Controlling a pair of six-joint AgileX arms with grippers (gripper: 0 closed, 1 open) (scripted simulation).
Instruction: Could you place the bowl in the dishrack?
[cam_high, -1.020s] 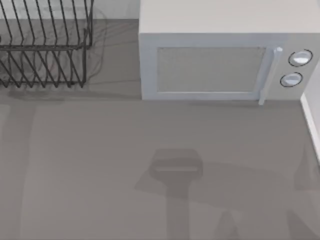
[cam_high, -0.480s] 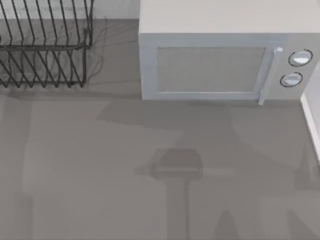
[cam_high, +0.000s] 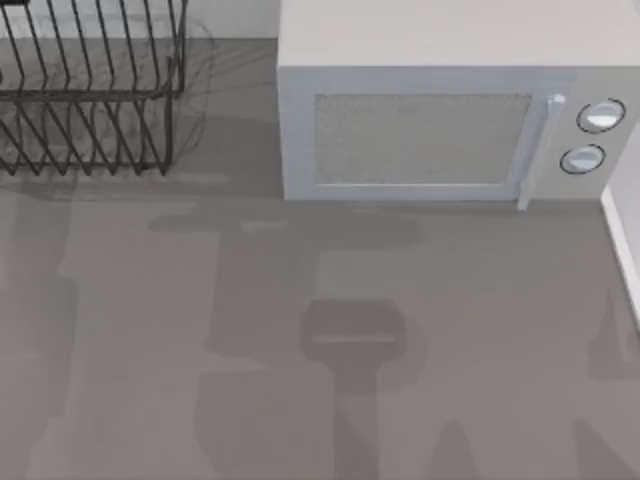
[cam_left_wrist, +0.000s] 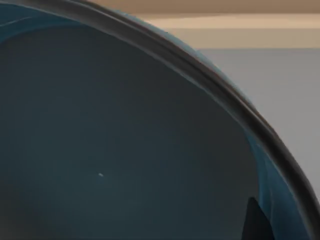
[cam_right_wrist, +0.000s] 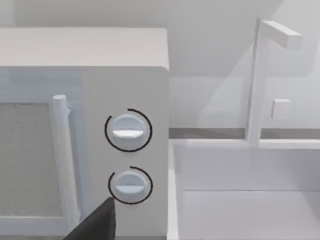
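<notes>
The bowl (cam_left_wrist: 125, 140) looms very close in the left wrist view, greyish-blue inside with a dark thin rim and blue outside, seen against a wall. My left gripper (cam_left_wrist: 260, 232) is shut on it, with one dark fingertip (cam_left_wrist: 254, 220) against the inner wall near the rim. The dishrack (cam_high: 90, 95), black thin wire with slanted prongs, stands at the table's far left corner in the top view. A dark part of my right gripper (cam_right_wrist: 95, 225) shows low in the right wrist view, in front of the microwave's knobs.
A pale grey microwave (cam_high: 430, 110) with its door shut stands at the back, right of the dishrack. A white sink (cam_right_wrist: 250, 200) with a faucet (cam_right_wrist: 260, 80) lies to its right. Arm shadows fall across the grey table (cam_high: 120, 380).
The shadows on the table have spread and shifted toward the left, nearer the dishrack. Dishrack and microwave have not moved.
</notes>
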